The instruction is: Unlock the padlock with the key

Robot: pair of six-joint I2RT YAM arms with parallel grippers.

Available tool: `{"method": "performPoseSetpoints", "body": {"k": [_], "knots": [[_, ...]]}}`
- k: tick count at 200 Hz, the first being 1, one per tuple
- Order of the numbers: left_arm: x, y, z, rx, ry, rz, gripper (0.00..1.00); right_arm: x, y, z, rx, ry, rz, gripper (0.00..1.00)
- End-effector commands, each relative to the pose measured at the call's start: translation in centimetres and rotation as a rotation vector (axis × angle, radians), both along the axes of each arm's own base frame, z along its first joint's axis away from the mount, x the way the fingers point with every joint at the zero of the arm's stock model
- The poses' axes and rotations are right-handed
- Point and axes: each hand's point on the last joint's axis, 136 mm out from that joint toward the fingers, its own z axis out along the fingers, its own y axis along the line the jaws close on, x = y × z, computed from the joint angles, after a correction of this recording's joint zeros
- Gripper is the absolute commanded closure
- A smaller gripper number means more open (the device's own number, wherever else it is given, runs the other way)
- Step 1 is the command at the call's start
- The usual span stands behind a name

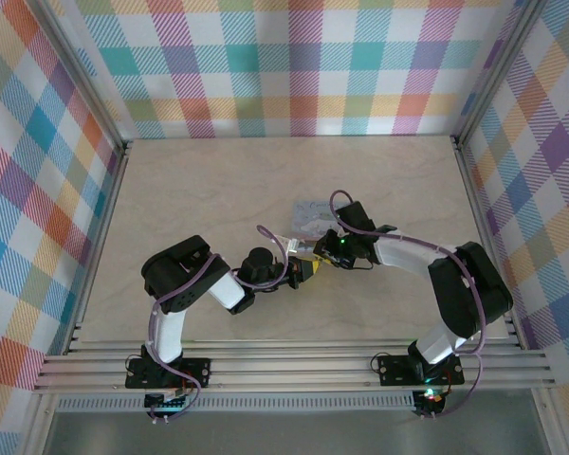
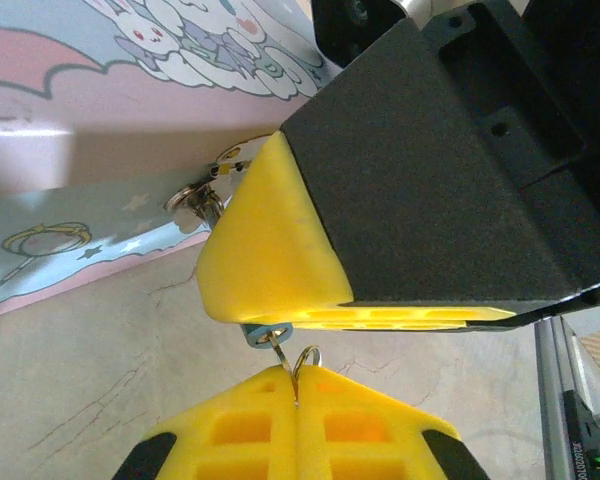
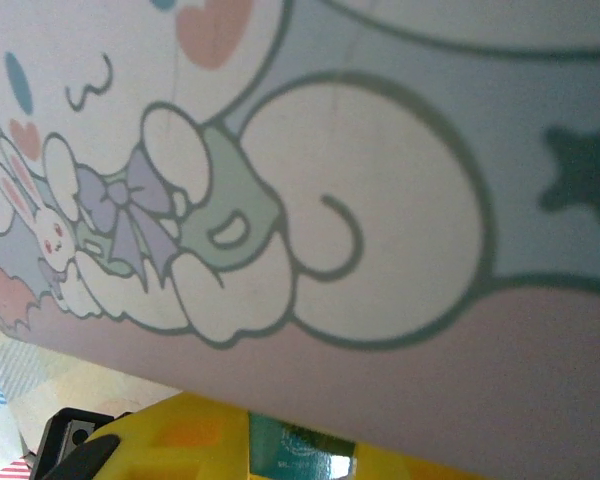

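In the top view the left arm reaches from lower left toward the middle of the desk (image 1: 218, 180). Its left gripper (image 1: 308, 269) ends just below the pale blue cartoon-printed tin (image 1: 308, 216). The tin lies flat with its printed face up, and its inside is hidden. In the left wrist view the tin (image 2: 80, 240) fills the upper left, and a small metal ring (image 2: 188, 200) rests against its starred side wall.

Lower centre, the left gripper (image 2: 296, 385) is clenched. Its yellow fingers are pressed together on a thin metal loop, apparently the key (image 2: 304, 357). Just above it the padlock (image 2: 267, 331) shows as a sliver of blue under the right gripper's yellow finger (image 2: 270, 250). A metal stub slants down-right from it toward the left fingertips. Most of its body is covered, so its long axis cannot be told.

The right gripper (image 1: 330, 248) comes in from the right over the tin's near edge. In the right wrist view it is closed around a teal-blue body, apparently the padlock (image 3: 285, 443), in front of the tin (image 3: 380, 200).
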Motion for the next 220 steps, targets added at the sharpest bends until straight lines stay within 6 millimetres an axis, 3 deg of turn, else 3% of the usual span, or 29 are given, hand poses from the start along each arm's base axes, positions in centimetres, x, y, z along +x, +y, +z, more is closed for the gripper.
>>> {"method": "performPoseSetpoints", "body": {"k": [1,11,29,78,95,112,138,152,184,220], "knots": [[-0.1,-0.7,1.9,-0.019,-0.106,-0.045,1.0,0.1,0.6,0.0,0.001,0.007,0.02,0.94],[-0.2,-0.7,1.7,0.01,-0.121,-0.044,1.0,0.0,0.6,0.0,0.003,0.013,0.021,1.0],[-0.6,-1.0,1.4,0.093,-0.179,-0.047,1.0,-0.2,0.6,0.1,-0.002,0.024,0.028,1.0],[-2.5,-1.8,-0.6,0.577,-0.489,-0.04,1.0,-0.6,0.5,1.0,-0.032,0.074,0.041,1.0],[-2.5,-1.8,-1.0,0.645,-0.539,-0.02,1.0,-0.8,0.7,1.2,-0.018,0.084,0.039,1.0],[-2.4,-1.5,-1.1,0.637,-0.535,0.004,1.0,-1.0,0.8,1.2,-0.011,0.091,0.037,0.75],[-2.4,-1.3,-1.4,0.62,-0.505,0.02,1.0,-1.4,0.6,1.2,-0.016,0.086,0.035,0.51],[-2.3,-1.0,-1.5,0.621,-0.493,0.041,1.0,-1.5,0.5,1.4,-0.019,0.082,0.035,0.44],[-2.1,-0.4,-1.4,0.623,-0.497,0.069,1.0,-1.6,0.1,1.7,-0.028,0.065,0.028,0.43],[-2.2,-0.3,-1.2,0.619,-0.513,0.07,1.0,-1.6,0.0,1.5,-0.033,0.065,0.026,0.54]]}}
